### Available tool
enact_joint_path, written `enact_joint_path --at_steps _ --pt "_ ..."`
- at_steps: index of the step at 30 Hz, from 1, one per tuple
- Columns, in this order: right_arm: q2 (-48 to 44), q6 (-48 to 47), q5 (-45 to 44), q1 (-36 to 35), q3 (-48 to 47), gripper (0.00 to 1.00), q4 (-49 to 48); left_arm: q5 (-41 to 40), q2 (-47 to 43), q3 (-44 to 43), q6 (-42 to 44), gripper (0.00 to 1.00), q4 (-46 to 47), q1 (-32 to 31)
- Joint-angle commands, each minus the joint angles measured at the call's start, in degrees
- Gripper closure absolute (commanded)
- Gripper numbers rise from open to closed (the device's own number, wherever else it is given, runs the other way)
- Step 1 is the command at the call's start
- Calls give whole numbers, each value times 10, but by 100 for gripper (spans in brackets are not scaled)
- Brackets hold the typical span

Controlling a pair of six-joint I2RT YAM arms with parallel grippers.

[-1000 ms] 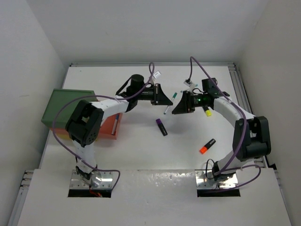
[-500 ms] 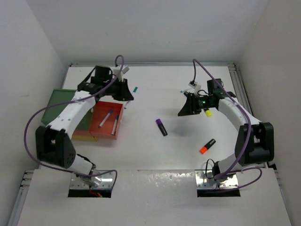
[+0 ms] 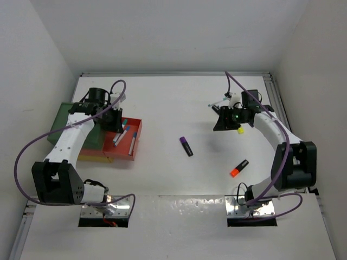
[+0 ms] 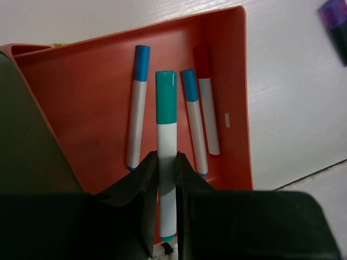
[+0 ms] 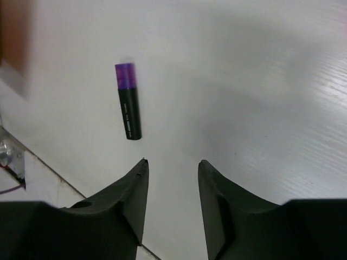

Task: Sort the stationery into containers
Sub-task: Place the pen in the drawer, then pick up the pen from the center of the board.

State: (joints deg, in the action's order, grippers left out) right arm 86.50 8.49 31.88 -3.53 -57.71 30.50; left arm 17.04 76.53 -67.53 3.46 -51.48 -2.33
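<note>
The left gripper (image 4: 166, 158) pinches a teal pen (image 4: 166, 122) by its white barrel, over the red tray (image 4: 87, 108) at the left of the table (image 3: 162, 103). The pen's long axis runs roughly parallel to the three pens (image 4: 192, 122) lying in the tray, so the drop probably needs only the jaws to open. The right gripper (image 5: 172, 162) is spread and holds nothing. The purple highlighter (image 5: 128, 101) lies on the table to its near-left, long axis roughly near-far, and the right arm is the nearer to it. No brand or writing is readable.
</note>
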Motion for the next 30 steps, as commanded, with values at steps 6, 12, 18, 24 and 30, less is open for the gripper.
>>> enact_joint_path --at_steps 6,12,18,24,30 --pt "18 -3 -58 4 -47 50 -10 -4 12 10 -28 93 24 22" --pt "37 -52 -120 11 -75 51 -33 14 23 -8 -28 49 24 23" --pt "86 -186 -195 12 -139 72 -85 66 7 -55 -25 45 48 7" --pt "190 -346 -212 15 -237 86 -96 76 39 -179 38 42 32 -69" --pt "305 -432 -206 29 -334 82 -49 63 42 -195 55 36 32 -107"
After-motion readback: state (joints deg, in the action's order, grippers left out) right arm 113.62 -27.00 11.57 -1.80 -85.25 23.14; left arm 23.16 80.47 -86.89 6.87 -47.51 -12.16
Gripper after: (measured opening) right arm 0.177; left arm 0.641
